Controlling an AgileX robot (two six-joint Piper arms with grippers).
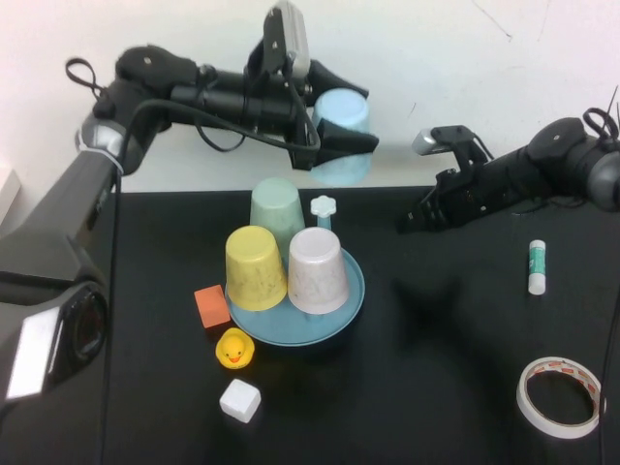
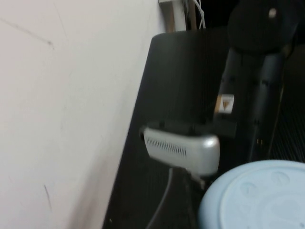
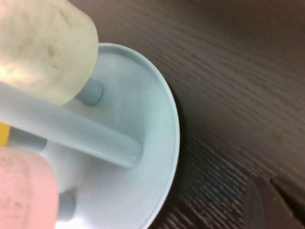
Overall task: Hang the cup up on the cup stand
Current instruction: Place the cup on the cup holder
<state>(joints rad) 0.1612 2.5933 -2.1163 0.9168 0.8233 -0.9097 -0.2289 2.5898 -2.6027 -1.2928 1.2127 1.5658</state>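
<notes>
Carry step, I'd say: left gripper [image 1: 334, 136] holds the sky-blue cup [image 1: 343, 121] jaws wide, top centre; next, lower it onto the cup stand's [image 1: 356, 295] free peg [image 1: 323, 207]; right gripper [image 1: 412, 222] parked shut at right.

Sky-blue cup held aloft, cup stand below on the bench

The cup [image 1: 343, 124], tapered and handleless, is held upside down in the left gripper [image 1: 356, 143], above and behind the cup stand [image 1: 355, 291], a round teal dish whose one bare peg shows a pale flower cap.
</notes>
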